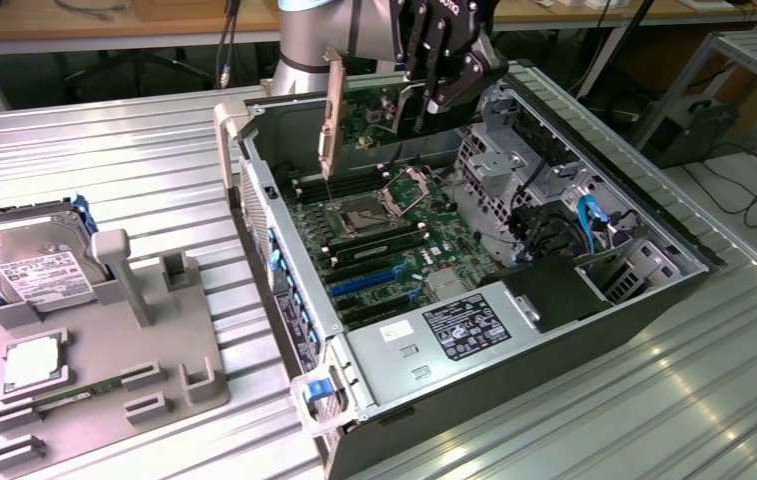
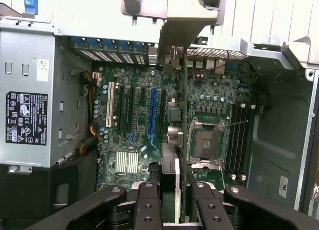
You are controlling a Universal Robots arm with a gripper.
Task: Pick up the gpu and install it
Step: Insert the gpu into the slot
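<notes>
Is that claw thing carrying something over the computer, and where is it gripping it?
Yes: the fingers grip the gpu by one end, so it hangs with its metal bracket upright at the other end, over the open case.

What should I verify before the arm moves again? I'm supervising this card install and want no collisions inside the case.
1. Card held: ok. The end effector is clamped on the gpu, which hangs edge-down over the open computer case.
2. Card clear of the board: ok. It hangs above the motherboard, not touching.
3. Card over an expansion slot: not ok. In the wrist view the gpu sits beside the blue slot, toward the CPU socket.
4. Bracket end faces the rear slot openings: cannot tell.
5. Slots unobstructed: ok.
</notes>
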